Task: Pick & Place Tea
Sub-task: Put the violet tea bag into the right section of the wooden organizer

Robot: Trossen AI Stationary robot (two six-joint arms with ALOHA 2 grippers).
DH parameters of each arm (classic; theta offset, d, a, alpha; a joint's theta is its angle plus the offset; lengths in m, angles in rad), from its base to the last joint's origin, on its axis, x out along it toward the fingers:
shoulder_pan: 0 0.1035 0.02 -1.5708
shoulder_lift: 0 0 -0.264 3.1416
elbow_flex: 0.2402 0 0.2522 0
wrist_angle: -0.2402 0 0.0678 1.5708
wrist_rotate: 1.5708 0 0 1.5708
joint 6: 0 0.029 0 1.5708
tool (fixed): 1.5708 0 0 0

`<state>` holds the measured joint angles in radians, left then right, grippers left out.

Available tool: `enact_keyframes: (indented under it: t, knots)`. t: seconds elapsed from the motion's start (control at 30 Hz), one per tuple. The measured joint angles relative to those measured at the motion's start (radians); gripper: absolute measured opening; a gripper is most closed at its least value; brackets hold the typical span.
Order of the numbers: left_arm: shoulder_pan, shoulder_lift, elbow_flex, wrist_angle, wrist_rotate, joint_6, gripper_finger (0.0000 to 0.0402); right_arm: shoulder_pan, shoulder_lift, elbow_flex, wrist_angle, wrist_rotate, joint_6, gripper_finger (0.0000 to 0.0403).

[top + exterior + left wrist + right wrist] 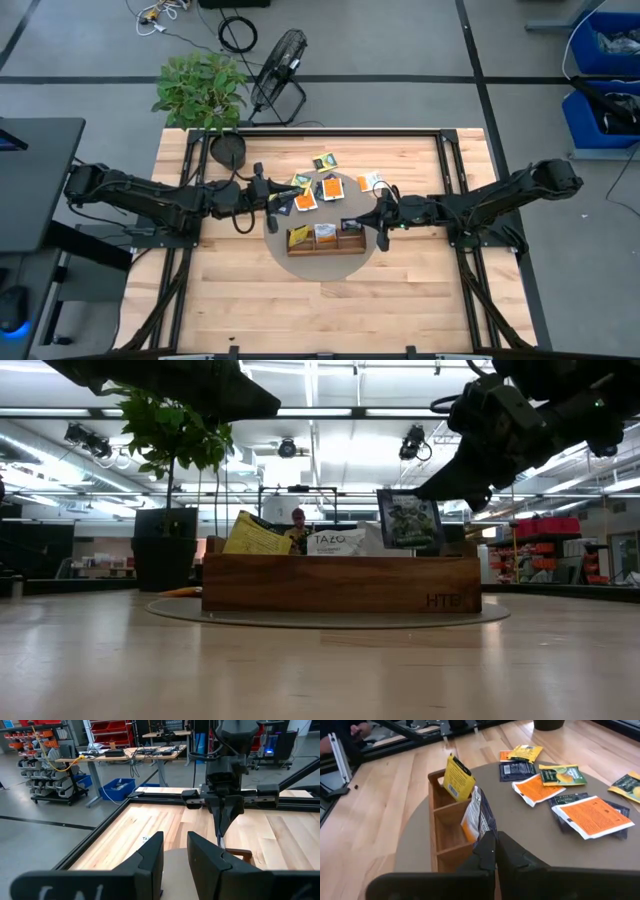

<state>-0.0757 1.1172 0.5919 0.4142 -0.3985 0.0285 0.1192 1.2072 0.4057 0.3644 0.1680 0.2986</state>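
In rectangular wooden tray [440,827], flat packets [456,779]

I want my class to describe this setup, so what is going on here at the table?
Two robot arms are sorting tea packets into a wooden tray on a round mat. The right claw is shut, holding a dark packet over the tray's end. A yellow packet stands in the far compartment. The left claw waits by the loose packets lying on the mat.
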Motion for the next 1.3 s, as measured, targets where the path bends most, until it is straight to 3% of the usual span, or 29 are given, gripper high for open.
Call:
enact_keyframes:
  t: [0.77, 1.3]
  knots:
    - [0.000, 0.000, 0.000, 0.001, 0.000, 0.000, 0.0092, 0.000, 0.138, -0.001, 0.073, -0.026, -0.023, 0.0002]
    - [0.000, 0.000, 0.000, 0.001, 0.000, 0.001, 0.0092, -0.006, 0.137, -0.001, 0.083, -0.024, -0.004, 0.0107]
